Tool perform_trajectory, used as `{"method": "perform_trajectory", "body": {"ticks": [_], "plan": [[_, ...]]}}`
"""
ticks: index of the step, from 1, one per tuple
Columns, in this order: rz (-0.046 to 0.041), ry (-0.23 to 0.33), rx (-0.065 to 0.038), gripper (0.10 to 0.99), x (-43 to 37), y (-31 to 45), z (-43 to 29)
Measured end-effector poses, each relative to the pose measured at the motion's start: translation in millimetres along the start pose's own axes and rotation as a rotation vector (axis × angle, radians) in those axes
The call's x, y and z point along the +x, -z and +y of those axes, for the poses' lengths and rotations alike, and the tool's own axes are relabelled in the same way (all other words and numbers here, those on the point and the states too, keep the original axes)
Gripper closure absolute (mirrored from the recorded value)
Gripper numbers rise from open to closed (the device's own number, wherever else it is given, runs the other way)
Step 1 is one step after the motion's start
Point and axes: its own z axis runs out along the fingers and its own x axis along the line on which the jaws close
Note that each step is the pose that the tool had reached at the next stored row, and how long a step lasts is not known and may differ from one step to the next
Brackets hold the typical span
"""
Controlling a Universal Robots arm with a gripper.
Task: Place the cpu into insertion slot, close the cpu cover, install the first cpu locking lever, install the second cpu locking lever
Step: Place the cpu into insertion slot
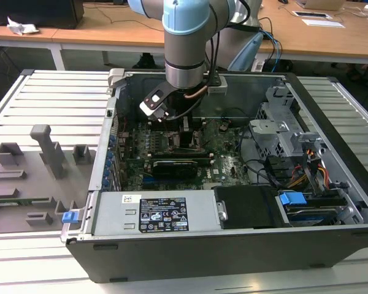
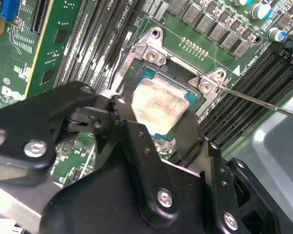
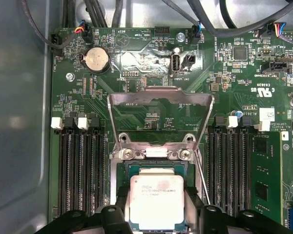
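The cpu (image 3: 157, 200), a silvery square chip, sits in or just above the insertion slot (image 3: 119, 175) on the green motherboard. My gripper (image 3: 157, 215) is shut on it, with black fingers (image 3: 112, 217) against two opposite edges. In the second wrist view the cpu (image 2: 158, 105) lies between the same fingers (image 2: 136, 141) of the gripper (image 2: 156, 114), over the slot (image 2: 154, 73). The cpu cover (image 3: 161, 96), a thin metal frame, stands flipped open beyond the slot. A thin wire locking lever (image 2: 263, 103) sticks out beside the slot. In the exterior view the gripper (image 1: 185, 131) reaches down into the open case.
Long black memory slots (image 3: 80, 170) flank the slot on both sides. A black graphics card (image 1: 175, 166) lies near the socket. The case walls (image 1: 104, 153), power supply (image 1: 153, 211), drive cage (image 1: 276, 131) and cables (image 1: 306, 168) surround the board.
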Motion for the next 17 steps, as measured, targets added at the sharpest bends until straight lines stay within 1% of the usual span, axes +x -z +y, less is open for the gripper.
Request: {"method": "perform_trajectory", "body": {"ticks": [1, 6, 9, 10, 11, 12, 13, 14, 15, 16, 17], "plan": [[-0.0006, 0.0, 0.0, 0.482, 0.0, 0.0, 0.0], [-0.0007, 0.0, 0.0, 0.482, 0.1, 4.0, 0.2], [-0.0007, 0.0, 0.0, 0.482, 0.1, 8.1, 0.5], [-0.001, 0.0, 0.0, 0.498, 0.1, 8.8, 0.5], [-0.0017, 0.0, 0.0, 0.561, 0.1, 9.9, 0.6], [-0.0029, 0.0, 0.0, 0.745, 0.1, 10.4, 0.7], [-0.0036, 0.0, 0.0, 0.804, 0.1, 10.6, 0.6], [-0.0044, 0.0, 0.0, 0.804, 0.1, 10.9, 0.6], [-0.0059, 0.0, 0.0, 0.867, 0.1, 11.5, 0.7], [-0.0066, 0.0, 0.0, 0.98, 0.1, 12.2, 0.7], [-0.0065, 0.0, 0.0, 0.98, 0.1, 12.3, 0.7]]}}
